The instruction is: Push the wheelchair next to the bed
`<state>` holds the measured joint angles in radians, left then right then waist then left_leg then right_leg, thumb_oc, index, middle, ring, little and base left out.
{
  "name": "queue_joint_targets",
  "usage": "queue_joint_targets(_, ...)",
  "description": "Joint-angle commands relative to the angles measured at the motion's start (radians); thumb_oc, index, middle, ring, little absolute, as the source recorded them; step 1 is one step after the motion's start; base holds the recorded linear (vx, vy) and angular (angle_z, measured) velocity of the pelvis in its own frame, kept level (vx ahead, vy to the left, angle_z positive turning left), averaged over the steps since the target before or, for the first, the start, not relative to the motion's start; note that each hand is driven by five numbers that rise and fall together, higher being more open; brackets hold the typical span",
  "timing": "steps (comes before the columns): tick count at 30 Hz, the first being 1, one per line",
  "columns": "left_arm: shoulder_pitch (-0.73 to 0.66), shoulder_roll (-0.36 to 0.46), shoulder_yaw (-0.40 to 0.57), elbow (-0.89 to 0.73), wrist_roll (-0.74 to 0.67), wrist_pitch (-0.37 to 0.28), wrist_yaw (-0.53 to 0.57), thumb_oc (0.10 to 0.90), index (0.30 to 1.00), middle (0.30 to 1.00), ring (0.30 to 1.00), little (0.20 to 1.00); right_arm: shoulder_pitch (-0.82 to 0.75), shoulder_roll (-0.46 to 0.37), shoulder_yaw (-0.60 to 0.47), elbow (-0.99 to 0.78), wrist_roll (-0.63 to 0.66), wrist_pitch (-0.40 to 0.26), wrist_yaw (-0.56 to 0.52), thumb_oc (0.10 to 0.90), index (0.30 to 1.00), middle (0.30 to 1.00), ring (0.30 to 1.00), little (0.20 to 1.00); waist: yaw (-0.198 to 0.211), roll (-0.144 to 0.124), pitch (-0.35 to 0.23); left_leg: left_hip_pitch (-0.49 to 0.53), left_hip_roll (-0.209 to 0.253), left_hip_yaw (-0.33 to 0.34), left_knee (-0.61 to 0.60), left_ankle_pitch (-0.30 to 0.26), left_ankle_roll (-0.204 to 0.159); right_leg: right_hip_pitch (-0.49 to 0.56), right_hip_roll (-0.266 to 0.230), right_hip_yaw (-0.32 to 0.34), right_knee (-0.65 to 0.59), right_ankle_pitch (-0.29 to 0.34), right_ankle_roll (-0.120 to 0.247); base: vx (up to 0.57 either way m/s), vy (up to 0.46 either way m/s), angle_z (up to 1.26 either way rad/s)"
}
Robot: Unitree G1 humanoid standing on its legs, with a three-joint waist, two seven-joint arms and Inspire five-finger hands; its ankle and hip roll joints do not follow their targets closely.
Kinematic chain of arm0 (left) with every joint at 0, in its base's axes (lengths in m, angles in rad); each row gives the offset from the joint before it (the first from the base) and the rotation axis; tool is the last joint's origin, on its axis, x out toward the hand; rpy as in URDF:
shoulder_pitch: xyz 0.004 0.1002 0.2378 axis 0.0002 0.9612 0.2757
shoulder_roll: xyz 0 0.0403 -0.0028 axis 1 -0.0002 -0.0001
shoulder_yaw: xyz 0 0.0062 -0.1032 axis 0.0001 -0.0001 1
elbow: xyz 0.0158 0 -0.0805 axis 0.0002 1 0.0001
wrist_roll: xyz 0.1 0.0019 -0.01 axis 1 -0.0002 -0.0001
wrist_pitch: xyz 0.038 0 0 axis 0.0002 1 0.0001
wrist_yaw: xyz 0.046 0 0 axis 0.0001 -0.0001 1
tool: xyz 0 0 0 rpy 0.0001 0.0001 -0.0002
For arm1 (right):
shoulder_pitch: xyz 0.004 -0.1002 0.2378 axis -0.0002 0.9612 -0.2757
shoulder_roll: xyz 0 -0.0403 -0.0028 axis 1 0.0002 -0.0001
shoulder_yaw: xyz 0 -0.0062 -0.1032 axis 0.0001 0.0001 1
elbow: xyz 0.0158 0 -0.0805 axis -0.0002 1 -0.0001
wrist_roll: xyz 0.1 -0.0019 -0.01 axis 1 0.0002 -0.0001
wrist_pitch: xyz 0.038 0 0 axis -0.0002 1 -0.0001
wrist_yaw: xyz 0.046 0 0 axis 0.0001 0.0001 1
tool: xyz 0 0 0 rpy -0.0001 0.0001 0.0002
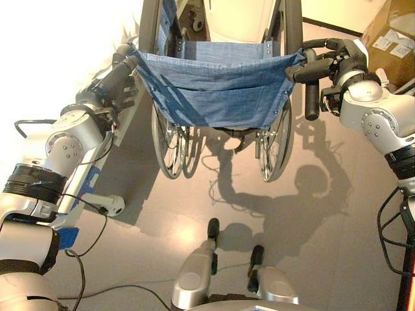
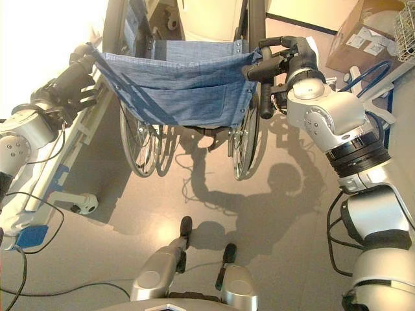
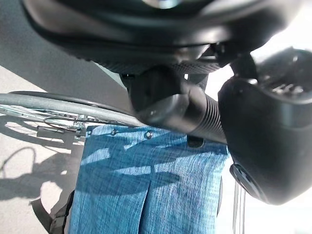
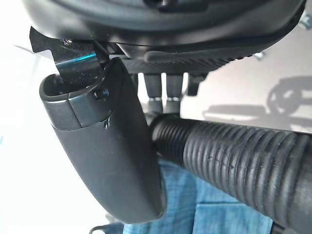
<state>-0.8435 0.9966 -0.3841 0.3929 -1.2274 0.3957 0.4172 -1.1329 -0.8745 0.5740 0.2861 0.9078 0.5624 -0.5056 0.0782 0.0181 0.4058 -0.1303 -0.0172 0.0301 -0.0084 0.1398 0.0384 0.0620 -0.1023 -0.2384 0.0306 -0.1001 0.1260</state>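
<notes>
Left eye view: hands (image 1: 117, 74) (image 1: 337, 61) gripping wheelchair (image 1: 217, 91)

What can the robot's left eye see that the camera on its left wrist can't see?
The left eye view alone shows the full width of the wheelchair's back, both its big wheels, the right hand curled round the right push handle, a cardboard box and the bed frame at the robot's left. The left wrist view alone shows, from very close, the left hand wrapped on the ribbed left handle grip. Both show the blue fabric backrest.
</notes>
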Motion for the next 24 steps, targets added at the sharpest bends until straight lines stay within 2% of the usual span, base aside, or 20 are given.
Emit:
queue_joint_targets(1,-0.138,0.133,0.170,-0.047,0.016,-0.134,0.019,0.800,0.900,0.900,0.900,0.900,-0.071,-0.062,0.033,-0.173,-0.057,-0.124,0.071,0.800,0.900,0.900,0.900,0.900,0.023,-0.019,-0.111,0.080,-0.014,0.039,0.009,-0.108,-0.051,-0.084,-0.025,0.002,-0.032,0.156,0.001,0.00,0.000,0.00)
queue_joint_targets(4,-0.122,0.161,0.197,-0.057,0.028,-0.128,0.019,0.800,0.900,0.900,0.900,0.900,-0.062,-0.088,0.015,-0.193,-0.056,-0.127,0.067,0.800,0.900,0.900,0.900,0.900,0.023,-0.018,-0.116,0.086,-0.011,0.037,0.001,-0.107,-0.051,-0.079,-0.022,-0.001,-0.033,0.153,-0.001,0.00,-0.009,0.01)
queue_joint_targets(6,-0.078,0.203,0.254,-0.068,0.005,-0.123,0.014,0.800,0.900,0.900,0.900,0.900,-0.034,-0.132,-0.023,-0.226,-0.061,-0.127,0.062,0.800,0.900,0.900,0.900,0.900,0.027,-0.018,-0.129,0.099,-0.009,0.035,-0.014,-0.104,-0.052,-0.067,-0.017,-0.008,-0.038,0.149,-0.002,-0.01,-0.035,0.06)
queue_joint_targets(10,-0.003,0.229,0.325,-0.096,-0.036,-0.099,0.003,0.800,0.900,0.900,0.900,0.900,0.017,-0.175,-0.072,-0.261,-0.060,-0.119,0.074,0.800,0.900,0.900,0.900,0.900,0.030,-0.018,-0.144,0.110,-0.005,0.038,-0.021,-0.105,-0.053,-0.056,-0.015,-0.019,-0.040,0.142,-0.004,0.00,-0.025,0.03)
queue_joint_targets(12,0.020,0.230,0.345,-0.102,-0.058,-0.093,-0.003,0.800,0.900,0.900,0.900,0.900,0.031,-0.186,-0.085,-0.267,-0.060,-0.120,0.077,0.800,0.900,0.900,0.900,0.900,0.031,-0.017,-0.147,0.114,-0.004,0.038,-0.023,-0.105,-0.053,-0.053,-0.014,-0.022,-0.040,0.140,-0.005,0.00,-0.028,0.05)
queue_joint_targets(13,0.074,0.226,0.391,-0.119,-0.067,-0.084,-0.018,0.800,0.900,0.900,0.900,0.900,0.060,-0.202,-0.112,-0.282,-0.060,-0.116,0.082,0.800,0.900,0.900,0.900,0.900,0.032,-0.016,-0.153,0.120,-0.003,0.038,-0.026,-0.106,-0.054,-0.047,-0.012,-0.027,-0.040,0.135,-0.007,0.00,-0.016,0.03)
queue_joint_targets(16,0.151,0.218,0.449,-0.157,-0.067,-0.077,-0.028,0.800,0.900,0.900,0.900,0.900,0.108,-0.218,-0.151,-0.304,-0.067,-0.120,0.082,0.800,0.900,0.900,0.900,0.900,0.033,-0.014,-0.160,0.125,-0.002,0.039,-0.027,-0.107,-0.054,-0.041,-0.010,-0.028,-0.041,0.131,-0.009,0.00,-0.025,0.01)
queue_joint_targets(24,0.397,0.216,0.648,-0.306,-0.038,-0.039,-0.042,0.800,0.900,0.900,0.900,0.900,0.301,-0.286,-0.332,-0.396,-0.063,-0.105,0.077,0.800,0.900,0.900,0.900,0.900,0.036,-0.013,-0.185,0.142,0.003,0.035,-0.035,-0.107,-0.062,-0.024,0.002,-0.035,-0.042,0.120,-0.010,0.01,-0.025,0.03)
